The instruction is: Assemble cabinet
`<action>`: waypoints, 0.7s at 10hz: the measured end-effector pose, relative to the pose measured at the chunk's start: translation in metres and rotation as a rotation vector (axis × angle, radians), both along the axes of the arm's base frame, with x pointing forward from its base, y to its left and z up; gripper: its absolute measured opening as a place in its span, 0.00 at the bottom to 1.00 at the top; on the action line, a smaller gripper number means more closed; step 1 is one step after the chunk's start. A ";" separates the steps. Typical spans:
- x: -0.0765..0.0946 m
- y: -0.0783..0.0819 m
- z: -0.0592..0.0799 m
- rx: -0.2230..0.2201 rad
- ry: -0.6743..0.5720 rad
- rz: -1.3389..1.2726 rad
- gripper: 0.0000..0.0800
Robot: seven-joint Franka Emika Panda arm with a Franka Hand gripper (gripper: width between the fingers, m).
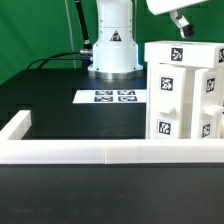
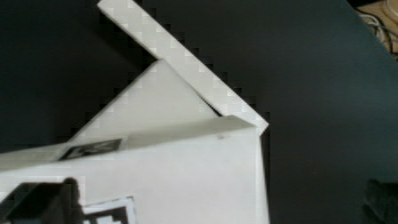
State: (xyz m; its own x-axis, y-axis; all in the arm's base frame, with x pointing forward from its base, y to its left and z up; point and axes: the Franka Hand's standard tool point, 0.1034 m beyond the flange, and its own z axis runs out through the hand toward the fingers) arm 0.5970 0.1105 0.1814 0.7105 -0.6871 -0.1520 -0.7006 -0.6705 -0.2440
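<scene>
The cabinet (image 1: 186, 92) is a tall white box with black-and-white square tags. It stands upright on the black table at the exterior view's right, just behind the front rail. My gripper (image 1: 179, 22) hangs a little above its top, apart from it. In the wrist view the cabinet's white top (image 2: 169, 140) fills the lower part, with a thin white panel edge (image 2: 169, 55) running away from it and a tag (image 2: 98, 212) near one dark finger (image 2: 32, 202). The gripper (image 2: 205, 205) looks open and holds nothing.
The marker board (image 1: 115, 97) lies flat on the table in front of the robot base (image 1: 112, 50). A low white border rail (image 1: 100, 153) runs along the front and turns back at the exterior view's left (image 1: 22, 127). Black cables lie behind at the left.
</scene>
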 end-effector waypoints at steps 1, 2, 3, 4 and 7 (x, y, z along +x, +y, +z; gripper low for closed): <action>-0.001 -0.001 0.000 -0.014 -0.028 0.112 1.00; -0.003 -0.003 -0.001 -0.072 -0.065 0.331 1.00; -0.002 -0.006 -0.001 -0.120 -0.106 0.533 1.00; -0.002 -0.008 -0.001 -0.148 -0.135 0.688 1.00; 0.003 -0.011 -0.004 -0.208 -0.206 1.137 1.00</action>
State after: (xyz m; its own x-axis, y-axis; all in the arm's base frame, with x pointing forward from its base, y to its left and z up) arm 0.5997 0.0998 0.1778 0.9295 0.3606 0.0780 0.3670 -0.9253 -0.0952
